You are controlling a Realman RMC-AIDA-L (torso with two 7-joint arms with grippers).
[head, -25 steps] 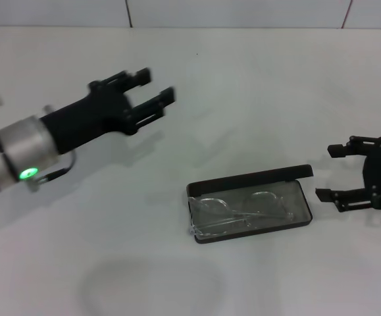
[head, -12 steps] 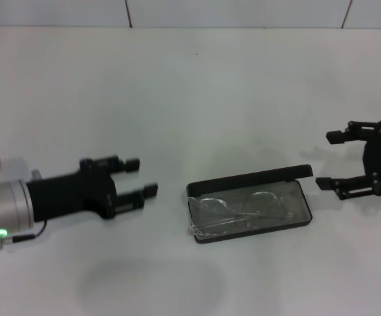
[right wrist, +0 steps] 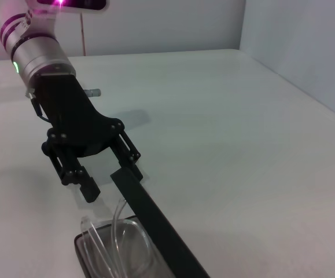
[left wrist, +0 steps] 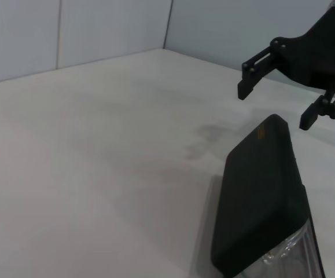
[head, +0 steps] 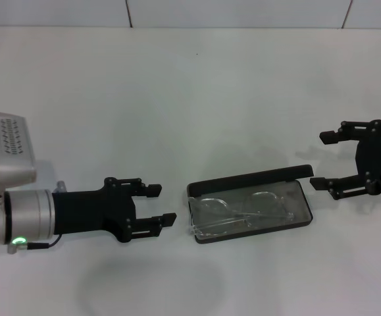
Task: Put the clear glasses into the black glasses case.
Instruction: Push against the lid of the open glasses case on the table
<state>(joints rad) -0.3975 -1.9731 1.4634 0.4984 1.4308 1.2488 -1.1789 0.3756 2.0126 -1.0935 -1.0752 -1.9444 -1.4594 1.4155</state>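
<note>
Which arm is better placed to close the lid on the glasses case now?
Probably the right: the right gripper hangs open by the black glasses case's raised lid, while the left gripper sits by the case's left end.

1. A plain white table [head: 197, 85] was seen spanning the whole view; its far edge was met by a pale tiled wall [head: 243, 12].
2. One black glasses case [head: 251, 204] was laid open on it, near the front.
</note>
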